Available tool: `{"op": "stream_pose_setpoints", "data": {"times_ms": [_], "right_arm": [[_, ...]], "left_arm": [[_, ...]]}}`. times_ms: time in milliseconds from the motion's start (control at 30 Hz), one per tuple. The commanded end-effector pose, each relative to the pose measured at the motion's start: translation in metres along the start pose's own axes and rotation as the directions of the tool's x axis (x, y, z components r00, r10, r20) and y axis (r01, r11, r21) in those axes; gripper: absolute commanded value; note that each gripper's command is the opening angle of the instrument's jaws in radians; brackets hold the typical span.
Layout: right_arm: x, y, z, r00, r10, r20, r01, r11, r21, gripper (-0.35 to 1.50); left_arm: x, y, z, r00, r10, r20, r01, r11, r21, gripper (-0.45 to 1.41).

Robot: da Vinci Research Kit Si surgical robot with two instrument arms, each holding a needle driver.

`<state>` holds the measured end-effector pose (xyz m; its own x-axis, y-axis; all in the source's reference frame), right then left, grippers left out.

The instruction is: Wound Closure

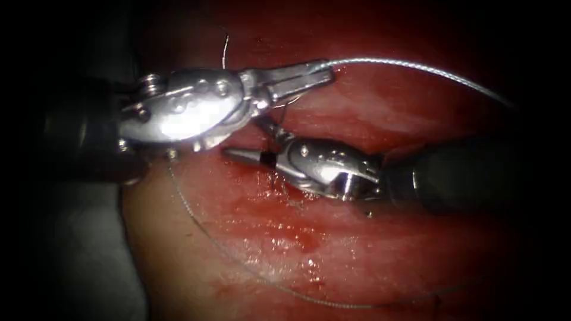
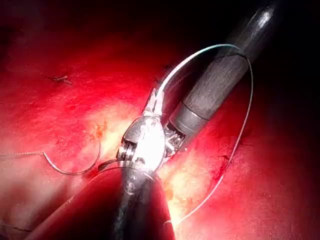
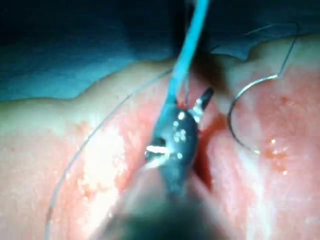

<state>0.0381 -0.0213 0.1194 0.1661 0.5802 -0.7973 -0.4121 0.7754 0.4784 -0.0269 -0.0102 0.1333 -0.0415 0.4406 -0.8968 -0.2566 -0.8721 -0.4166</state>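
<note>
Left claw (image 1: 318, 74): my silver left tool's jaws are clamped on the pale thin thread (image 1: 416, 66), above the cut.
Right claw (image 1: 238, 154): open, its jaws spread wide apart.
Needle (image 3: 242, 112): thin curved steel, lying free on the red wet tissue (image 1: 357, 249).

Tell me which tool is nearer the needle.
Left. The needle lies free on the tissue beside the left tool, whose jaws hold thread; the right tool sits farther off, beyond the left tool.
</note>
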Motion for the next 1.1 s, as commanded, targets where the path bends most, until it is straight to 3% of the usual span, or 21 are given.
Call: {"op": "stream_pose_setpoints", "data": {"times_ms": [33,200,267,300,367,467,600,867,900,967,1000,1100], "right_arm": [[-0.0007,-0.0005,0.0008,1.000,-0.004,0.001,0.004,1.000,0.001,1.18],[-0.0004,-0.0002,0.0010,1.000,-0.020,-0.011,0.020,1.000,-0.002,1.10],[-0.0004,0.0000,0.0011,0.999,-0.044,-0.020,0.044,0.999,-0.006,0.91],[-0.0005,0.0000,0.0011,0.998,-0.050,-0.029,0.050,0.999,-0.008,0.59],[-0.0006,-0.0002,0.0008,0.996,-0.075,-0.045,0.074,0.997,-0.026,-0.35],[-0.0006,-0.0005,0.0008,0.989,-0.143,-0.038,0.139,0.986,-0.094,-0.35],[-0.0007,-0.0005,0.0006,0.968,-0.248,-0.040,0.242,0.964,-0.113,-0.35],[0.0009,0.0003,-0.0018,0.962,-0.259,-0.087,0.245,0.958,-0.146,-0.35],[0.0012,0.0005,-0.0022,0.971,-0.221,-0.091,0.207,0.968,-0.139,0.00],[0.0017,0.0007,-0.0028,0.978,-0.182,-0.102,0.171,0.979,-0.112,1.01],[0.0020,0.0008,-0.0033,0.979,-0.174,-0.107,0.164,0.982,-0.095,1.30],[0.0021,0.0007,-0.0048,0.979,-0.172,-0.112,0.164,0.983,-0.079,1.48]], "left_arm": [[-0.0009,0.0005,0.0004,1.000,-0.003,0.001,0.003,1.000,-0.001,-0.45],[-0.0008,0.0007,0.0004,1.000,-0.003,0.001,0.003,1.000,-0.003,-0.45],[-0.0008,0.0008,0.0004,1.000,-0.003,0.000,0.003,1.000,-0.003,-0.45],[-0.0008,0.0008,0.0004,1.000,-0.003,0.000,0.003,1.000,-0.003,-0.45],[-0.0008,0.0009,0.0004,1.000,-0.003,0.000,0.003,1.000,-0.004,-0.45],[-0.0007,0.0009,0.0004,1.000,-0.004,0.000,0.004,1.000,-0.005,-0.45],[-0.0004,0.0010,0.0003,1.000,-0.007,-0.001,0.007,1.000,-0.007,-0.45],[0.0000,0.0014,-0.0007,1.000,-0.011,-0.002,0.011,1.000,-0.020,-0.45],[0.0001,0.0015,-0.0011,1.000,-0.012,-0.003,0.012,1.000,-0.024,-0.45],[0.0003,0.0016,-0.0020,1.000,-0.014,-0.004,0.013,0.999,-0.035,-0.45],[0.0004,0.0018,-0.0025,1.000,-0.014,-0.004,0.014,0.999,-0.041,-0.45],[0.0005,0.0026,-0.0044,1.000,-0.014,-0.006,0.013,0.998,-0.062,-0.45]]}}
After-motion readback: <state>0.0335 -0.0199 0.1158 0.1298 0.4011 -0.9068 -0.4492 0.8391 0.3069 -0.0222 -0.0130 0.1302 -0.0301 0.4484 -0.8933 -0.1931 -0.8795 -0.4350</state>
